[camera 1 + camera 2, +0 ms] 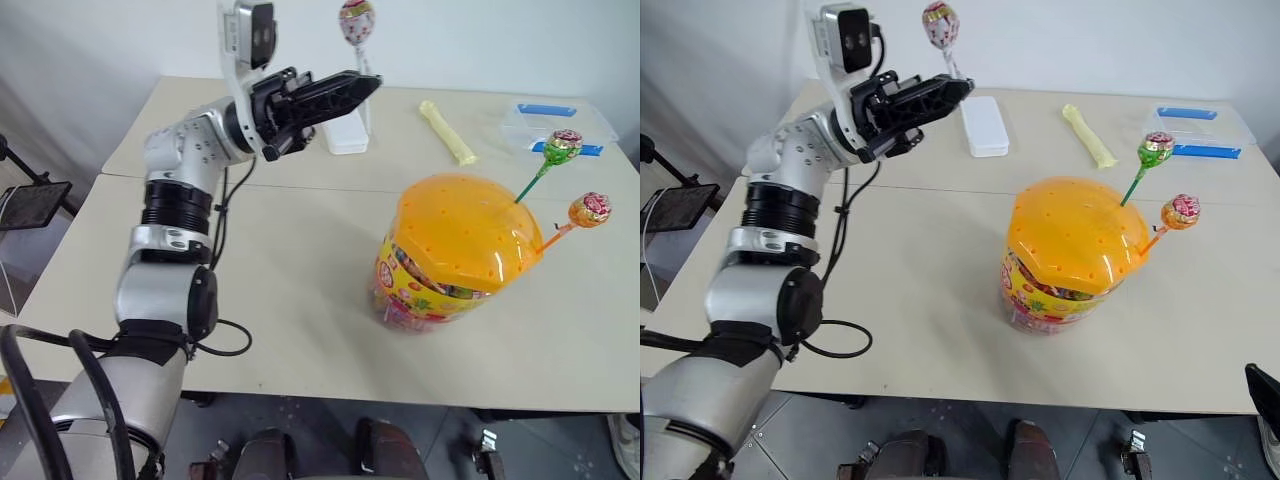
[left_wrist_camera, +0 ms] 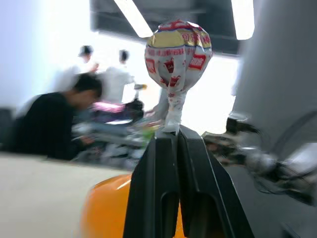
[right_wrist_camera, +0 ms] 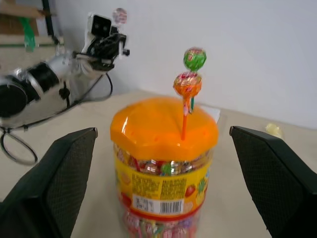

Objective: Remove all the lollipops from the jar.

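Note:
The orange jar (image 1: 455, 250) stands on the table's right half, its domed lid dotted with holes. Two lollipops stick up from the lid's right side, one on a green stick (image 1: 562, 146) and one on an orange stick (image 1: 590, 209). My left gripper (image 1: 372, 85) is raised over the far middle of the table. It is shut on the white stick of a third lollipop (image 1: 357, 20), whose wrapped head stands above the fingertips (image 2: 168, 136). My right gripper (image 3: 162, 131) is open and faces the jar (image 3: 163, 148) from a short way off, one finger on either side.
On the far side of the table lie a flat white box (image 1: 345, 135), a pale yellow tube (image 1: 447, 130) and a clear box with blue clips (image 1: 555, 122). A black pad (image 1: 30, 203) sits off the table's left edge. People sit in the background (image 2: 54, 119).

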